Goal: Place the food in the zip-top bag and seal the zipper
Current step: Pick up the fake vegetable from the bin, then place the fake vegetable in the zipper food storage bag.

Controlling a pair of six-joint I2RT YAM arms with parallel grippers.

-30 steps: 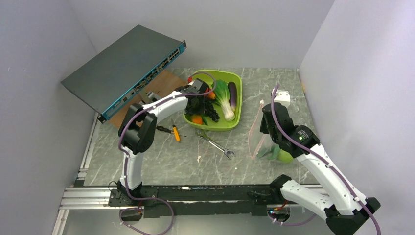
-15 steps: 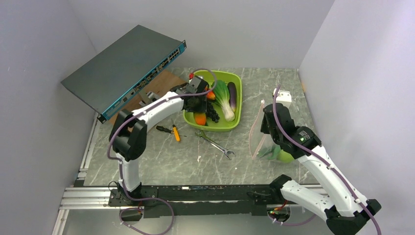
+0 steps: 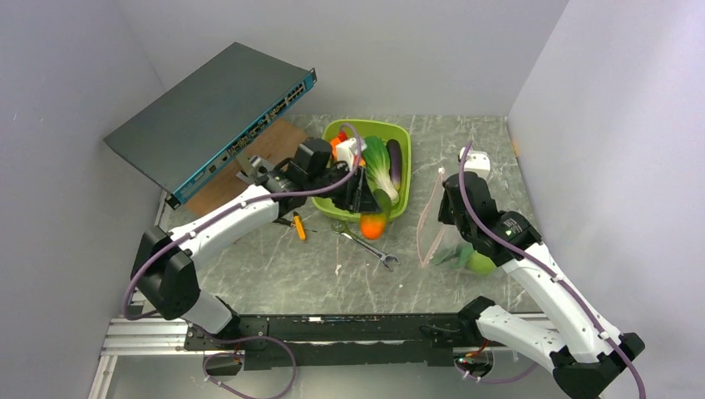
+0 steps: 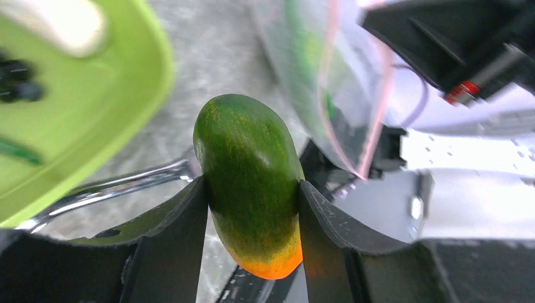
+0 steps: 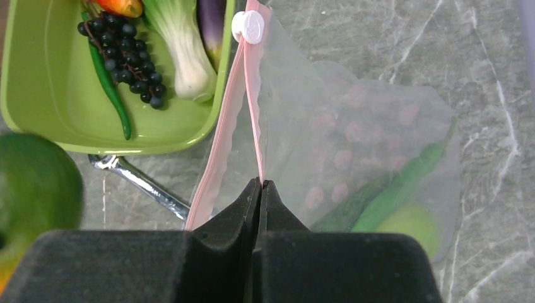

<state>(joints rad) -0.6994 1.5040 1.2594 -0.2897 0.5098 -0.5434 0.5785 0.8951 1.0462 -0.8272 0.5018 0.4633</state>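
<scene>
Left wrist view: left claw (image 4: 251,189) closes across the middle of a smooth, rigid green-and-orange toy fruit (image 4: 249,158), likely light yet slippery; right claw (image 5: 260,184) pinches the zipper (image 5: 227,126) of the floppy zip-top bag (image 5: 378,113), held up over the desk (image 5: 441,50) just beside the green tub (image 5: 50,95).

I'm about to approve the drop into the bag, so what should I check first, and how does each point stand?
1. The fruit is clamped in the left end effector: ok.
2. The right end effector pinches the bag by its pink strip: ok.
3. The fruit is above the bag mouth: not ok, it hangs beside the green tub.
4. The mouth is wide enough for the fruit: cannot tell.
5. The slider sits at the strip's far end: ok.
</scene>
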